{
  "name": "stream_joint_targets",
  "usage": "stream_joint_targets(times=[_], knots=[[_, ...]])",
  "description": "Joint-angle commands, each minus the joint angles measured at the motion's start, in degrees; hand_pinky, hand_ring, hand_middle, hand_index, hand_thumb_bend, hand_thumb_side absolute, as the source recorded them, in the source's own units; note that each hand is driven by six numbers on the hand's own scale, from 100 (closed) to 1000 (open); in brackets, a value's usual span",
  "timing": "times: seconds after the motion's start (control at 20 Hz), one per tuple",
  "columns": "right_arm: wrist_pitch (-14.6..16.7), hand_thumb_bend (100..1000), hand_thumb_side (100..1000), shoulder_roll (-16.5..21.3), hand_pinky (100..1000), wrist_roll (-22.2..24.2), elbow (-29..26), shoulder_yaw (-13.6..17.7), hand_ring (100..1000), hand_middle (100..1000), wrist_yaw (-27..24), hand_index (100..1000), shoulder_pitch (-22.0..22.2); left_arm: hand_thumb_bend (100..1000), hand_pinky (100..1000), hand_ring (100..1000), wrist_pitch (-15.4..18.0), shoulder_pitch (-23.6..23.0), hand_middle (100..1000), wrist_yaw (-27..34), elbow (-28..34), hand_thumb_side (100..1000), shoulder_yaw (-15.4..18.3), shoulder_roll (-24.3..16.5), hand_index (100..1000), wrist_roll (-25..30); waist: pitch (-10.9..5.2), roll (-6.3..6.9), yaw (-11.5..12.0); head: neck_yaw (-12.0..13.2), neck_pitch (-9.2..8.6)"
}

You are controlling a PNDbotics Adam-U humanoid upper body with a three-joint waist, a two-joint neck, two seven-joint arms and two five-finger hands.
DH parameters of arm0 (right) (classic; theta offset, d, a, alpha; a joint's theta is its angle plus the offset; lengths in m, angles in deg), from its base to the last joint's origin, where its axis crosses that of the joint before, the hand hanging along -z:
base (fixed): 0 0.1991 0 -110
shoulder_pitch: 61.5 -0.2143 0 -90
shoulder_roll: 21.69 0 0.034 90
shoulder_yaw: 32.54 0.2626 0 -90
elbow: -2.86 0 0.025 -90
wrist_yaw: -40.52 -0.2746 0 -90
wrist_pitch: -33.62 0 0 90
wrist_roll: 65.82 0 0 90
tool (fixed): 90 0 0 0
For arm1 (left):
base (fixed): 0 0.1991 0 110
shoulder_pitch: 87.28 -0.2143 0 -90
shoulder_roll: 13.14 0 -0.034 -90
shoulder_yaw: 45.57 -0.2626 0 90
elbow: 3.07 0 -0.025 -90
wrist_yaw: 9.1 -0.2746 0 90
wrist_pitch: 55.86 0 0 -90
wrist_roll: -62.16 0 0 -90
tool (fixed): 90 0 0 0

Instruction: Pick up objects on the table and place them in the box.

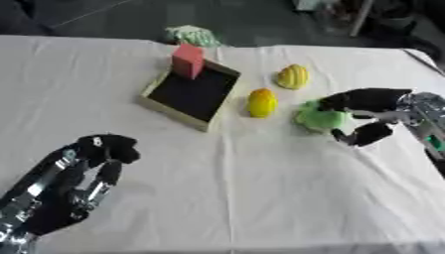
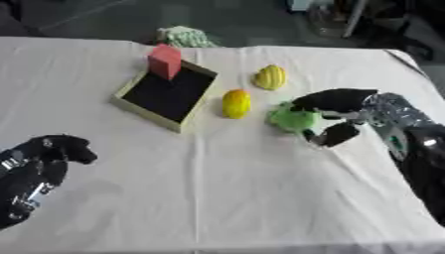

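A shallow box (image 1: 159, 100) with a black floor and pale rim lies on the white table, a red block (image 1: 187, 60) standing in its far corner. Right of it sit an orange-yellow fruit (image 1: 261, 102) and a ribbed yellow fruit (image 1: 293, 76). My right hand (image 1: 369, 106) comes in from the right with fingers above and thumb below a light green object (image 1: 319, 119), open about it on the table. My left hand (image 1: 80, 171) hovers at the lower left, fingers curled, holding nothing.
A pale green and white bundle (image 1: 193, 35) lies at the table's far edge behind the box. The white cloth (image 1: 243, 188) stretches across the near half. Dark floor and some clutter lie beyond the far edge.
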Motion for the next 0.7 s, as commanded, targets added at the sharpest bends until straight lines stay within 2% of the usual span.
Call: stream_joint_targets(times=[0.05,0.3,0.45,0.65,0.7], knots=[[-0.4,292,531,0.9,918,-2.6,0.2,0.6,967,965,1.9,1000,-0.5,100,754,729,0.0,0.5,636,0.0,1.2,591,-0.2,-0.5,809,0.2,-0.48,0.13,0.0,-0.3,0.27],[-2.6,329,584,0.4,856,-12.7,0.7,1.2,888,883,4.4,1000,-0.5,100,754,730,0.0,0.5,636,0.0,1.2,592,-0.2,-0.4,809,0.1,-0.42,0.16,0.0,-0.5,0.27],[-3.6,317,583,0.0,810,-17.9,1.6,1.2,834,823,5.9,986,-0.6,100,754,730,0.0,0.5,636,0.1,1.2,593,-0.2,-0.4,808,0.1,-0.39,0.18,0.0,-0.6,0.27],[-5.0,310,571,-0.4,708,-25.5,2.1,1.4,715,655,7.3,895,-0.8,100,754,730,-0.1,0.5,636,0.0,1.2,594,-0.2,-0.4,808,0.1,-0.35,0.19,0.1,-0.7,0.27],[-5.3,322,571,-0.5,670,-27.5,2.1,1.4,668,594,7.6,847,-0.8,100,754,730,-0.1,0.5,636,0.0,1.2,595,-0.2,-0.4,808,0.1,-0.34,0.19,0.1,-0.7,0.27]])
